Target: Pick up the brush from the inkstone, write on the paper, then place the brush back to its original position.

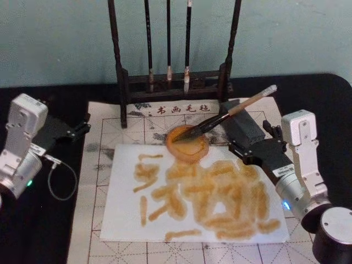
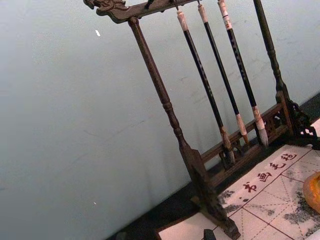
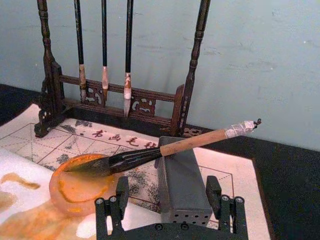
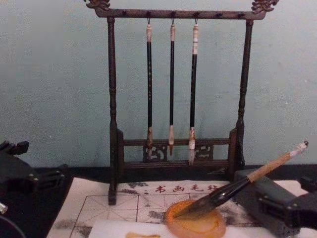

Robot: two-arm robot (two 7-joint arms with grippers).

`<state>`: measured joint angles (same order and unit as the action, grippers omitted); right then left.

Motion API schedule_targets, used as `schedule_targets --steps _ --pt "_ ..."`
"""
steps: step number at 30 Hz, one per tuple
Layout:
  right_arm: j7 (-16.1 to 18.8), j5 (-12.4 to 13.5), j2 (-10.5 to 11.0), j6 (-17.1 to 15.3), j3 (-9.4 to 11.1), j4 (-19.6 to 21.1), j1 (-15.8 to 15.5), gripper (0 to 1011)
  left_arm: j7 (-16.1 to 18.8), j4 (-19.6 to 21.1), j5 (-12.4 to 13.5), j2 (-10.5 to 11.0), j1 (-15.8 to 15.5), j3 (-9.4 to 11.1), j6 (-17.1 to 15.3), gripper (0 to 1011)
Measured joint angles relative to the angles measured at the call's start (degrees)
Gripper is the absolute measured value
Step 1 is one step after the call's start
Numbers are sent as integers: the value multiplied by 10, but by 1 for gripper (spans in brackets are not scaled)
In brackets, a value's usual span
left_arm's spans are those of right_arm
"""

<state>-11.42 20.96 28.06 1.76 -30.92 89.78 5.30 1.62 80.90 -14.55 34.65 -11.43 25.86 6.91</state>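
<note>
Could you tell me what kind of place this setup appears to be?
Probably a calligraphy practice desk: a dark wooden rack hung with thin black brushes, a grid-lined mat printed with Chinese characters, and a thick tan-handled brush resting on a round amber inkstone.

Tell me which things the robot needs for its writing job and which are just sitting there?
Needed:
- thick tan wooden brush with dark tip, resting on the dish
- round orange see-through dish
- white paper sheet with orange strokes
- right tool, open, near the brush

Just there:
- dark wooden rack with three thin black brushes
- grey block
- grid mat
- left tool, parked aside
</note>
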Motion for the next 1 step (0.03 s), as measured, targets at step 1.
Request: schedule_targets --steps 1 --pt "0 0 0 0 0 0 0 1002 0 0 0 0 0 0 0 1001"
